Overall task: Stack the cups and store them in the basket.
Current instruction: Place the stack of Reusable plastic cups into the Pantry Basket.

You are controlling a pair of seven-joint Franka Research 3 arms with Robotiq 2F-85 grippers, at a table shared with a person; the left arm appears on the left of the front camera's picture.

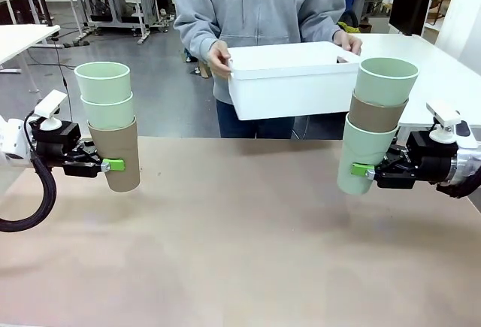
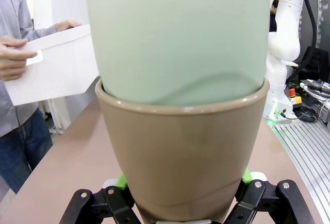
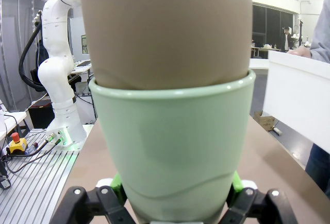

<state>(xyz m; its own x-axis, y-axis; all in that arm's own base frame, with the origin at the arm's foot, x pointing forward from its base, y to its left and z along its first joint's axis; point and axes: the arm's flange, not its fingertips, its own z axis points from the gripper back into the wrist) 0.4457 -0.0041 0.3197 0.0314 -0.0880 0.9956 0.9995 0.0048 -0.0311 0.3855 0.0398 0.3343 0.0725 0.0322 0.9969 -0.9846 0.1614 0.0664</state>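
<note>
I find the left gripper (image 1: 119,166) clamped on a tan cup (image 1: 118,143) with two mint cups (image 1: 105,90) nested inside, left of the white basket (image 1: 289,90), which a person's hands (image 1: 219,60) hold off the table (image 1: 240,244). Right of the basket, the right gripper (image 1: 359,169) clamps a mint-tan-mint stack (image 1: 379,113).

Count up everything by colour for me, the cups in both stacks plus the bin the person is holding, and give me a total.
Pale mint green tapered plastic tumblers: 4
Tan-brown tapered plastic tumblers: 2
White rectangular plastic basket: 1
Total: 7
</note>
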